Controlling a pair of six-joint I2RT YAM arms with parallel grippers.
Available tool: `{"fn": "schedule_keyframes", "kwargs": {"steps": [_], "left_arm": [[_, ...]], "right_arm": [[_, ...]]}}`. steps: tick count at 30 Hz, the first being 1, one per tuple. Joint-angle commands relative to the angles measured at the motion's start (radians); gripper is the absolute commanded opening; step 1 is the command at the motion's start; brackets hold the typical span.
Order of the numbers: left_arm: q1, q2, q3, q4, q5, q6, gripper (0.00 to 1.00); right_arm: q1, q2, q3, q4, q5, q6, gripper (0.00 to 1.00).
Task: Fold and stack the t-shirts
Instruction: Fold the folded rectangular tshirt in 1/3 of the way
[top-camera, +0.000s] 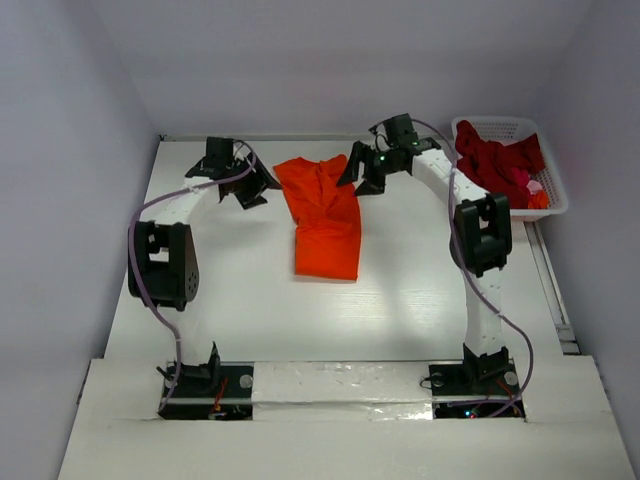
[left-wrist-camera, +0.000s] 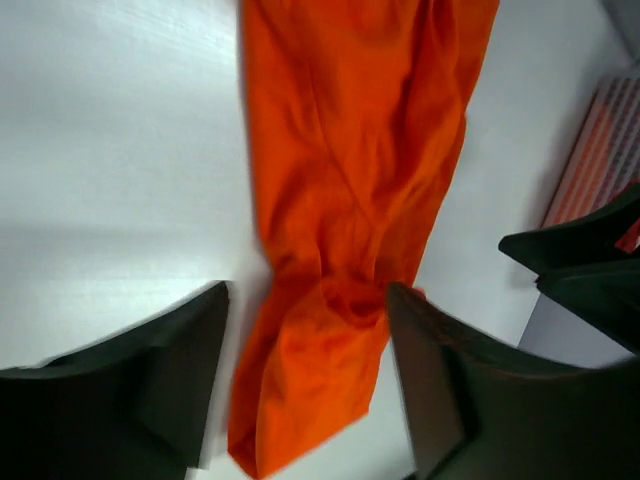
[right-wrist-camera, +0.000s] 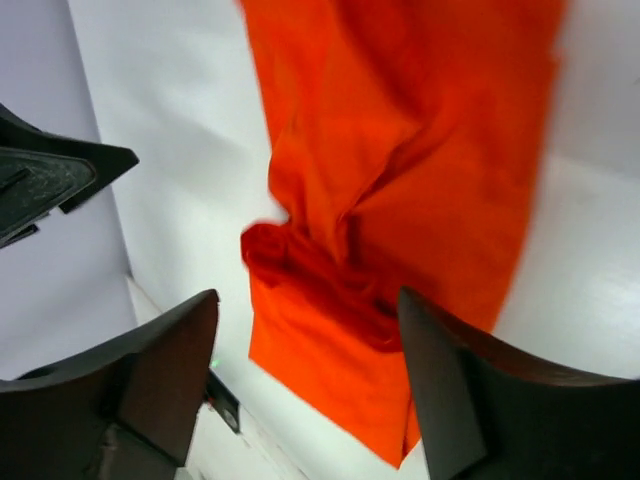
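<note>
Center frame: orange t-shirt (top-camera: 327, 222) lies in a long strip; left gripper (top-camera: 252, 187) and right gripper (top-camera: 358, 175) (the 2 spread wide, empty) flank its upper end.

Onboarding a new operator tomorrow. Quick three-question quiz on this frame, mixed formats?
1. True or false: the orange t-shirt lies on the table.
2. The dark red shirts are: A in the basket, B under the orange t-shirt, C hanging off the table.
3. Fill in: the left hand and the right hand are both ____ (open/shut).
Key: 1 true; 2 A; 3 open.
</note>
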Motion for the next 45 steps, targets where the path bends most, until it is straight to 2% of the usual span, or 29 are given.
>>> {"fn": "schedule_keyframes", "kwargs": {"steps": [1, 2, 6, 9, 13, 17, 22, 25, 27, 29, 30, 31, 32, 33, 34, 37, 40, 41, 45], "left_arm": [[0.028, 0.067, 0.089, 0.183, 0.025, -0.050, 0.64], [0.044, 0.089, 0.115, 0.233, 0.026, -0.061, 0.65], [0.066, 0.205, 0.178, 0.376, 0.068, -0.116, 0.65], [0.066, 0.313, 0.255, 0.442, 0.094, -0.156, 0.65], [0.066, 0.432, 0.321, 0.511, 0.095, -0.181, 0.64], [0.066, 0.505, 0.428, 0.479, 0.054, -0.161, 0.64], [0.066, 0.557, 0.479, 0.454, 0.031, -0.161, 0.64], [0.066, 0.501, 0.455, 0.448, 0.046, -0.164, 0.60], [0.066, 0.425, 0.372, 0.463, 0.022, -0.146, 0.56], [0.066, 0.298, 0.317, 0.454, -0.004, -0.130, 0.35], [0.066, 0.266, 0.312, 0.433, -0.011, -0.112, 0.25], [0.066, 0.203, 0.312, 0.402, -0.017, -0.100, 0.09], [0.066, 0.175, 0.312, 0.331, -0.032, -0.087, 0.03], [0.066, 0.143, 0.304, 0.304, -0.043, -0.063, 0.00], [0.046, 0.068, 0.288, 0.287, -0.056, -0.052, 0.00], [0.011, -0.108, 0.156, 0.238, -0.193, -0.023, 0.00], [-0.046, -0.204, 0.071, 0.155, -0.322, 0.018, 0.00], [-0.057, -0.216, 0.027, 0.125, -0.351, 0.026, 0.00], [-0.069, -0.282, -0.105, 0.091, -0.360, 0.008, 0.00]], "right_arm": [[-0.100, 0.068, 0.160, 0.056, -0.082, 0.048, 0.79], [-0.111, 0.128, 0.260, 0.044, -0.081, 0.046, 0.81], [-0.148, 0.269, 0.482, -0.021, -0.056, 0.045, 0.83], [-0.159, 0.337, 0.547, 0.022, -0.071, 0.068, 0.85], [-0.159, 0.395, 0.543, 0.120, -0.120, 0.121, 0.86], [-0.159, 0.447, 0.544, 0.218, -0.154, 0.183, 0.86], [-0.159, 0.472, 0.541, 0.303, -0.162, 0.259, 0.87], [-0.137, 0.428, 0.538, 0.295, -0.154, 0.224, 0.87], [-0.107, 0.348, 0.529, 0.228, -0.131, 0.169, 0.86], [-0.068, 0.273, 0.492, 0.189, -0.111, 0.099, 0.65], [-0.055, 0.192, 0.439, 0.179, -0.104, 0.083, 0.52], [-0.041, 0.149, 0.405, 0.168, -0.073, 0.059, 0.22], [-0.027, 0.107, 0.368, 0.153, -0.056, 0.049, 0.10], [0.008, 0.064, 0.327, 0.148, -0.038, 0.049, 0.10], [0.030, -0.018, 0.244, 0.140, 0.011, 0.016, 0.00], [0.137, -0.152, 0.088, 0.082, 0.144, -0.046, 0.00], [0.223, -0.217, -0.041, 0.053, 0.227, -0.067, 0.00], [0.234, -0.247, -0.139, 0.066, 0.238, -0.063, 0.00], [0.252, -0.301, -0.337, 0.125, 0.263, -0.040, 0.00]]}}
